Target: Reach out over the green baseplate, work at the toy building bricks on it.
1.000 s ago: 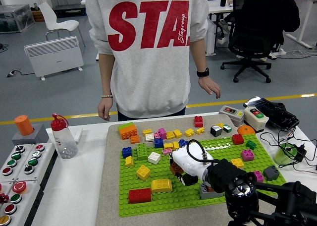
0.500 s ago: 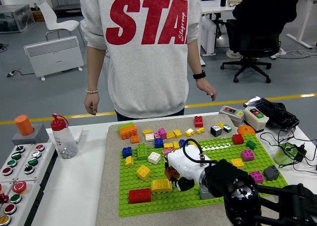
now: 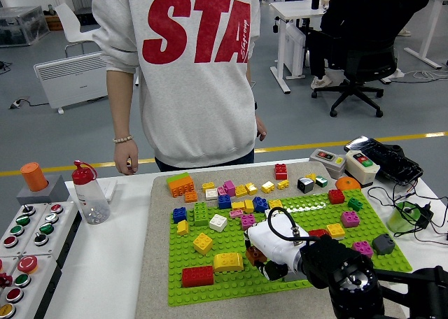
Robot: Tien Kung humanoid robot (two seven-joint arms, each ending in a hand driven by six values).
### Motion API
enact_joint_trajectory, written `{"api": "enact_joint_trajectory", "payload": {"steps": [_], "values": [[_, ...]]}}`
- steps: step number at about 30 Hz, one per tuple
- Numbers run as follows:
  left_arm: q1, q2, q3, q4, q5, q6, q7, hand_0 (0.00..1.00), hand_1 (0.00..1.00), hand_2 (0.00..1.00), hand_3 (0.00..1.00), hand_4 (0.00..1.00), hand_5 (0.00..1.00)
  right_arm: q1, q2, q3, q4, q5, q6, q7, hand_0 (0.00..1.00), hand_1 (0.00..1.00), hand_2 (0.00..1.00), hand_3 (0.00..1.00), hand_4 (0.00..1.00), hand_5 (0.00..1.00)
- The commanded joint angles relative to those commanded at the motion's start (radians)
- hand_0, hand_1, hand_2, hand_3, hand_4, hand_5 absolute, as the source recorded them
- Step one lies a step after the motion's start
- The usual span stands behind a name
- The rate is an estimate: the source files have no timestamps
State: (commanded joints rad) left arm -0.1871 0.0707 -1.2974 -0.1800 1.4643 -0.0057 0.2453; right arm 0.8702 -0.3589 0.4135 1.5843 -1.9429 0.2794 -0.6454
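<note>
The green baseplate [image 3: 210, 259] lies on a grey mat, strewn with loose bricks. My right hand [image 3: 264, 257], white-shelled with dark fingers, reaches in from the lower right and hovers low over the plate's middle front. Its fingers are curled around a small brown brick [image 3: 254, 254]. Just left of it sit a yellow brick [image 3: 228, 261] and a red brick [image 3: 197, 275]. Farther back lie another yellow brick [image 3: 202, 243], a white one [image 3: 218, 222] and a green one [image 3: 201, 213]. My left arm does not show.
A person stands at the far edge, one hand [image 3: 127, 155] hanging by the table. More bricks, an orange one [image 3: 182, 186] among them, line the mat's back. A red-capped bottle [image 3: 89, 194] and a button panel [image 3: 28, 228] stand left; switch boxes [image 3: 362, 166] and cables right.
My right hand, brown brick in it, went a little left, then came back right and nearer the plate's front edge. The person has stepped to the picture's left.
</note>
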Motion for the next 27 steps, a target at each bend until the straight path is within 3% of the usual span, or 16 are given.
{"api": "enact_joint_trajectory", "payload": {"steps": [27], "values": [[0.001,0.001,-0.001,0.0,0.001,0.002,0.001,0.651,0.687,0.666,0.563,0.283,0.998,-0.077,-0.033,0.063,0.036,-0.038,0.008,0.0,0.765,0.77,0.805,0.545,0.537,0.245]]}}
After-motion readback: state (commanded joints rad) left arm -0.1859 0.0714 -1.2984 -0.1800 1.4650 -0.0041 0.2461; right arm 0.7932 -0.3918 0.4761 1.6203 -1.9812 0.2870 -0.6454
